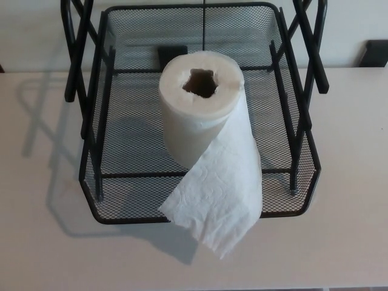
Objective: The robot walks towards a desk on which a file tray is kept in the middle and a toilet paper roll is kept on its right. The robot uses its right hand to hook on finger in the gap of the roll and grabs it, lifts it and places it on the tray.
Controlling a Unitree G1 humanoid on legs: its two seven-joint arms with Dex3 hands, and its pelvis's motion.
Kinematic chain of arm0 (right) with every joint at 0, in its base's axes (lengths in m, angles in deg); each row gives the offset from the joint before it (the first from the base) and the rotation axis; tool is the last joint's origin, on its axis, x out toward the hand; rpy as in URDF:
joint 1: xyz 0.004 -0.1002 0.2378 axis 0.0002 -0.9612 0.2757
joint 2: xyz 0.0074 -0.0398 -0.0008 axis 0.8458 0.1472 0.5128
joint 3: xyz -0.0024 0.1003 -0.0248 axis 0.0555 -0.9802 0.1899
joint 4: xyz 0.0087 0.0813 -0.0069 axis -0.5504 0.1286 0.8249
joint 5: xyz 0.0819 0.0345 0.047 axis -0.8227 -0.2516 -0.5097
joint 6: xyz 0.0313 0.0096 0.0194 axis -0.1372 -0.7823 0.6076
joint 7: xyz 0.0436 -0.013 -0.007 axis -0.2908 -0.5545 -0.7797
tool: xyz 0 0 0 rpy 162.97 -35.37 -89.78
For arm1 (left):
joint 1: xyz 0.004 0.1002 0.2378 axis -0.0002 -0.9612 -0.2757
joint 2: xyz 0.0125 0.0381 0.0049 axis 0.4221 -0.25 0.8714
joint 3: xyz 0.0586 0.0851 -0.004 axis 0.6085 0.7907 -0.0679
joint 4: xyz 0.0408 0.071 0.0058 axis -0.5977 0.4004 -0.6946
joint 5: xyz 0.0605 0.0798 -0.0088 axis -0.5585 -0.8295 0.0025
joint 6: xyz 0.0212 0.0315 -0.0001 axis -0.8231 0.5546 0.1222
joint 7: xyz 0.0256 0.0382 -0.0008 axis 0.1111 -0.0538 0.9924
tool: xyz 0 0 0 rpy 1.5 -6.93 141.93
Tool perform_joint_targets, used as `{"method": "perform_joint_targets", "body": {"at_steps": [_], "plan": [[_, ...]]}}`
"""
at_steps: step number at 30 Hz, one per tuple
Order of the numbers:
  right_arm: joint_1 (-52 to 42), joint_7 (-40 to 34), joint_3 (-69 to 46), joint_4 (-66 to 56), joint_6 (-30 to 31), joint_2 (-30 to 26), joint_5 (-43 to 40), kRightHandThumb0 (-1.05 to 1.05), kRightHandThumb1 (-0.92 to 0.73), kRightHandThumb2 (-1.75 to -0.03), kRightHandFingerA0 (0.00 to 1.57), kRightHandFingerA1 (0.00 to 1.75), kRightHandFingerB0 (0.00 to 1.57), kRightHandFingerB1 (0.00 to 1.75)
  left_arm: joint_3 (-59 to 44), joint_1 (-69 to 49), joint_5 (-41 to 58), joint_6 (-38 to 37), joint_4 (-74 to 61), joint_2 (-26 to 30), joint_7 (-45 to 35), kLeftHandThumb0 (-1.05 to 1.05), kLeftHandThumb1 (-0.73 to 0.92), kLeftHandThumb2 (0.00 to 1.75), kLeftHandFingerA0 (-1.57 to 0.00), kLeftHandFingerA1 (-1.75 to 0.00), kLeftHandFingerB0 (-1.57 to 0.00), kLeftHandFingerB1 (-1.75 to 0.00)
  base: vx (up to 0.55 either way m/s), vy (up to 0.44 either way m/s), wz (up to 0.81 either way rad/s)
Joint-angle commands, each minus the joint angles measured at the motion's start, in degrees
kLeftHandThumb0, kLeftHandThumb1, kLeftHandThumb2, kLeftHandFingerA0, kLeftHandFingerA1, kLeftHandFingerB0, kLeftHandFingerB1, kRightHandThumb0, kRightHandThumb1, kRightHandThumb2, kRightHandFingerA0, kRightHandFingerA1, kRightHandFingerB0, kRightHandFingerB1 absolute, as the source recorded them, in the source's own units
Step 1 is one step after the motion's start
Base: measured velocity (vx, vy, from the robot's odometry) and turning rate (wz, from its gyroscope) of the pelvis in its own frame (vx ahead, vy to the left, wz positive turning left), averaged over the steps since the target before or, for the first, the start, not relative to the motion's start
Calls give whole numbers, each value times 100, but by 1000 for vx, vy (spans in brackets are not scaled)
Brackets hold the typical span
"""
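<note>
Roll (197, 115) upright in tray (103, 182), tail over front rim onto desk (345, 151). Placement apparently complete; no robot hand visible, state unknown.

Neither robot hand nor arm is in view.

A black mesh file tray (97, 182) sits mid-table (351, 182), its crossed side posts rising left and right. An upright toilet paper roll (197, 115) fills its centre, loose sheet draped over the near rim. Bare table lies left, right and near.
</note>
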Motion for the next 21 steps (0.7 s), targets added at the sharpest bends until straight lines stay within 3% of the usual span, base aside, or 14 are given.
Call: {"method": "perform_joint_targets", "body": {"at_steps": [1, 21], "plan": [[227, -2922, -812, 589, -1573, 257, -796, -56, -71, -61, 69, 159, 27, 37, -84, -63, -43, -101, -40, 189, 51, -79, 60, 127, -46, -91, -34, -82, 0, 0, 0], [207, -3170, -632, 794, -1756, 144, -892, -56, -71, -61, 69, 159, 27, 37, -86, -60, -41, -102, -38, 156, 57, -79, 60, 127, -46, -91, -34, -82, 0, 0, 0]]}}
